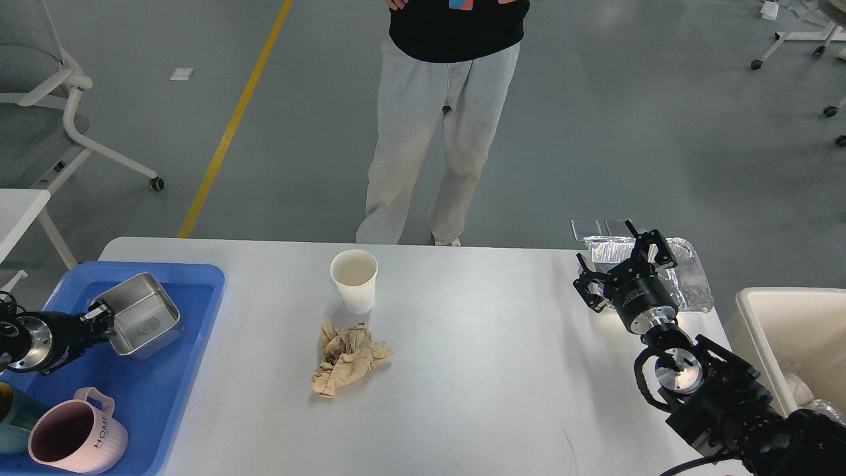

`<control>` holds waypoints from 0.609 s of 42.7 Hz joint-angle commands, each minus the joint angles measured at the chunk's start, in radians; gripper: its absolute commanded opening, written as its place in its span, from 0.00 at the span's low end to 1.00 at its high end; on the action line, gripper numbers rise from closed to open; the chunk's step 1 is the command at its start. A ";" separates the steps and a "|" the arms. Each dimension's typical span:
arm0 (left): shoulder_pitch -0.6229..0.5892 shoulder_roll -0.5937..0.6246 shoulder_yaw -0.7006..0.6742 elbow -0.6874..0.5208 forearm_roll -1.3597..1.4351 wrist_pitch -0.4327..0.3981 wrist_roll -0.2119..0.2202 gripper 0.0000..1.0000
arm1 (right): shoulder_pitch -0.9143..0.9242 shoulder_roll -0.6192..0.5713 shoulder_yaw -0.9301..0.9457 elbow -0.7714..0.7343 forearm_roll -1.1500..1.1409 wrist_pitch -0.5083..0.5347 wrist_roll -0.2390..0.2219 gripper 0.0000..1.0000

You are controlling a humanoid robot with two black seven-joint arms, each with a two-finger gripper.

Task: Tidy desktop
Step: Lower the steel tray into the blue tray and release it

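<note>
The desktop (476,370) is a wide white-grey tabletop. On it stand a white paper cup (355,279), upright and empty, and just in front of it a crumpled brown paper wad (347,358). A crinkled foil tray (691,281) lies at the far right edge. My right gripper (621,263) hovers over the foil tray's left part with its fingers spread open and nothing between them. My left gripper (100,317) is over the blue tray, right against the near-left rim of a steel box (142,316). Its fingers are too dark and small to tell apart.
A blue plastic tray (185,370) at the left holds the steel box, a pink mug (76,439) and a teal item (16,413). A cream bin (786,330) stands at the right. A person (429,132) stands behind the far edge. A small white table (20,208) is at the far left.
</note>
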 commanded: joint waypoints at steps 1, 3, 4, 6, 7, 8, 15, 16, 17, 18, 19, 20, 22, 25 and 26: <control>0.001 -0.006 0.000 0.001 -0.002 0.004 0.000 0.13 | -0.002 0.000 -0.001 -0.001 0.000 0.000 0.000 1.00; 0.001 -0.005 0.000 0.001 -0.012 0.002 -0.001 0.20 | -0.002 0.000 -0.001 -0.001 0.000 0.000 0.000 1.00; 0.001 -0.005 0.000 0.001 -0.020 0.004 -0.001 0.24 | -0.002 0.000 -0.001 -0.001 0.000 0.000 0.000 1.00; 0.002 -0.003 0.000 0.001 -0.043 0.004 -0.001 0.28 | -0.002 0.000 -0.001 -0.001 0.000 0.000 0.000 1.00; 0.002 -0.002 0.000 0.001 -0.055 0.004 -0.001 0.31 | 0.000 0.000 -0.001 -0.001 0.000 0.000 0.000 1.00; 0.002 0.000 0.002 0.001 -0.067 0.004 -0.001 0.34 | -0.002 0.000 0.001 -0.001 0.000 0.000 0.000 1.00; 0.001 0.012 0.002 0.001 -0.106 -0.005 -0.001 0.48 | 0.002 0.000 0.001 0.001 0.000 -0.001 0.000 1.00; 0.001 0.012 0.000 0.001 -0.107 -0.005 -0.003 0.51 | 0.002 0.000 0.001 0.001 0.000 0.000 0.000 1.00; 0.001 0.012 -0.006 0.000 -0.107 -0.005 -0.003 0.57 | 0.003 0.000 0.001 0.001 0.000 0.000 0.000 1.00; 0.001 0.012 -0.010 0.000 -0.107 -0.005 -0.003 0.62 | 0.003 0.002 0.001 0.001 0.000 -0.001 0.000 1.00; 0.001 0.014 -0.013 0.000 -0.107 -0.005 -0.003 0.67 | 0.003 0.002 0.001 0.001 0.000 0.000 0.000 1.00; -0.001 0.014 -0.013 0.000 -0.109 -0.002 -0.003 0.74 | 0.005 0.002 -0.001 0.001 0.000 0.000 0.000 1.00; -0.005 0.014 -0.019 0.000 -0.123 0.004 -0.003 0.88 | 0.006 0.002 0.001 0.001 0.000 0.000 0.000 1.00; -0.017 0.014 -0.019 -0.003 -0.173 0.001 -0.001 0.96 | 0.009 0.002 -0.001 0.001 0.000 -0.001 0.000 1.00; -0.019 0.015 -0.021 -0.012 -0.190 -0.004 -0.001 0.96 | 0.011 0.002 -0.001 0.001 0.000 -0.001 0.000 1.00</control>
